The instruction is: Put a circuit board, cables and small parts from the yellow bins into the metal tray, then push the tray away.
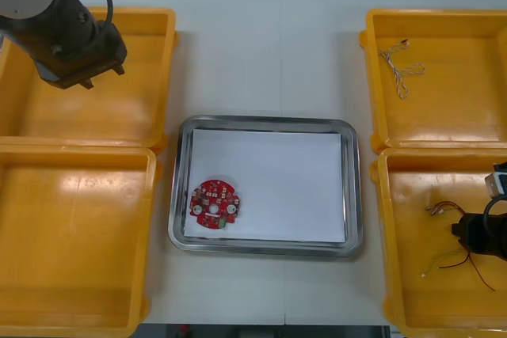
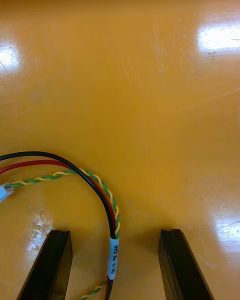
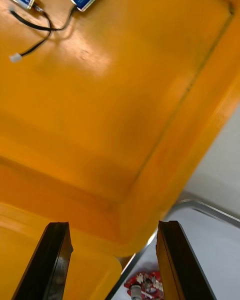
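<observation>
A round red circuit board (image 1: 214, 204) lies in the near left corner of the white-lined metal tray (image 1: 269, 123). My right gripper (image 1: 465, 235) is low inside the near right yellow bin (image 1: 412, 195), open. In the right wrist view a cable (image 2: 100, 190) of black, red and twisted yellow-green wires curves across the bin floor and passes between the fingers (image 2: 50, 265) of the right gripper (image 2: 116, 236). My left gripper (image 3: 112, 227) hangs open over the far left bin (image 1: 119, 116), holding nothing. The left arm (image 1: 75, 37) is above that bin.
Two blue-labelled parts (image 3: 45, 15), each with a black cable, lie in the far left bin. A twisted cable (image 1: 400, 69) lies in the far right bin (image 1: 459, 108). The near left bin (image 1: 71, 235) is bare. The circuit board (image 3: 145, 285) and tray rim (image 3: 210, 210) show beyond the left fingers.
</observation>
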You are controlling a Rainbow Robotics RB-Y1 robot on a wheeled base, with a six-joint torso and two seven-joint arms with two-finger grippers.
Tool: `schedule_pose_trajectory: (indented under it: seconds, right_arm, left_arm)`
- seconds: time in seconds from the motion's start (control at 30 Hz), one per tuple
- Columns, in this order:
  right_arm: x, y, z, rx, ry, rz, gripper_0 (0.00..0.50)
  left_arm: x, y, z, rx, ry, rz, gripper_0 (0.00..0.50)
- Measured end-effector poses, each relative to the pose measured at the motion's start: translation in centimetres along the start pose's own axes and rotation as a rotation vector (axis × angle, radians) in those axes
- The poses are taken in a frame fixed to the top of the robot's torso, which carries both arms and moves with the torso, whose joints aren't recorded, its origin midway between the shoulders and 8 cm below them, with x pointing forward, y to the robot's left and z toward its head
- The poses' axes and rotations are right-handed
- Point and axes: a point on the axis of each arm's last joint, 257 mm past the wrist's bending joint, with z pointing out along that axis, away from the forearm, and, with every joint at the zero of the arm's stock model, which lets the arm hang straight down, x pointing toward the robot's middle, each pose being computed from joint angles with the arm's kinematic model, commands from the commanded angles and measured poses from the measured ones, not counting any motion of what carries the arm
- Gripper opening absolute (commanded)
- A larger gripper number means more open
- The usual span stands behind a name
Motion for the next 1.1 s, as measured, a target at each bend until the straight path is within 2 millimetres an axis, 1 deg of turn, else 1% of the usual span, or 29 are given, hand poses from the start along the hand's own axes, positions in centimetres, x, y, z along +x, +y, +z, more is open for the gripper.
schedule_pose_trajectory:
  seconds: [0.03,0.07,0.13,0.17,0.2,0.43,0.57,0.67,0.77,0.97,1.1]
  right_arm:
    - [0.0,0.0,0.0,0.001,-0.001,-0.002,0.500]
    - [0.0,0.0,0.0,0.002,-0.002,-0.004,0.484]
    - [0.0,0.1,0.0,0.002,-0.002,-0.002,0.248]
    - [0.0,0.1,0.0,0.002,-0.003,0.000,0.114]
    - [-0.1,0.1,0.0,0.001,-0.004,0.002,0.000]
    - [-0.1,0.3,0.0,-0.002,-0.006,0.001,0.000]
    - [0.0,0.4,-0.2,0.001,-0.001,-0.004,0.000]
    - [0.8,0.2,-1.1,0.018,0.049,-0.015,0.000]
    - [0.6,0.2,-2.8,0.033,0.074,-0.028,0.000]
    - [-1.3,0.5,-8.2,0.029,0.068,-0.035,0.000]
    - [-1.8,0.4,-11.6,0.040,0.072,-0.048,0.000]
  left_arm:
    - [-0.5,0.6,0.2,-0.012,-0.001,-0.024,0.500]
    - [-1.2,1.4,0.6,-0.028,-0.004,-0.053,0.500]
    - [-2.4,3.0,1.2,-0.063,-0.014,-0.103,0.500]
    - [-3.0,3.8,1.5,-0.081,-0.019,-0.129,0.500]
    - [-3.3,4.4,1.8,-0.093,-0.020,-0.148,0.500]
    - [-7.0,7.2,3.5,-0.101,-0.070,-0.281,0.500]
    - [-8.9,8.0,4.3,-0.065,-0.091,-0.352,0.500]
    - [-10.2,8.4,4.7,-0.040,-0.114,-0.389,0.500]
    - [-11.2,8.9,5.2,-0.018,-0.128,-0.426,0.500]
    - [-12.4,10.7,6.3,-0.012,-0.133,-0.504,0.500]
    - [-13.4,11.2,6.8,-0.005,-0.140,-0.545,0.500]
